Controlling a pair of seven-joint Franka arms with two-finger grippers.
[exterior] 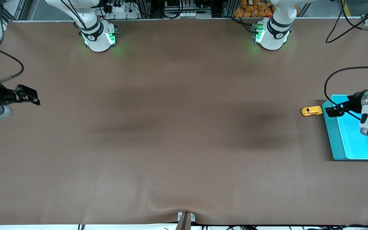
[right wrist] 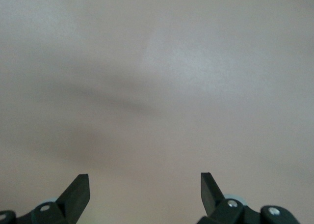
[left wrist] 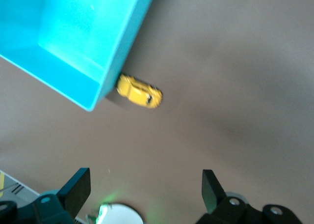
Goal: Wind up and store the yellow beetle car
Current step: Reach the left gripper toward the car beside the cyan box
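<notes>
The yellow beetle car (exterior: 311,111) stands on the brown table right beside the cyan bin (exterior: 334,140), on the side toward the right arm's end. It also shows in the left wrist view (left wrist: 139,91), touching or almost touching the bin's wall (left wrist: 117,57). My left gripper (exterior: 334,111) is open and empty, up in the air over the bin's rim next to the car. My right gripper (exterior: 28,95) is open and empty over the table at the right arm's end, where that arm is moving.
The bin stands at the left arm's end of the table and is empty where it shows. The two arm bases (exterior: 99,36) (exterior: 272,35) stand along the table's back edge. A small bracket (exterior: 185,218) sits at the table's front edge.
</notes>
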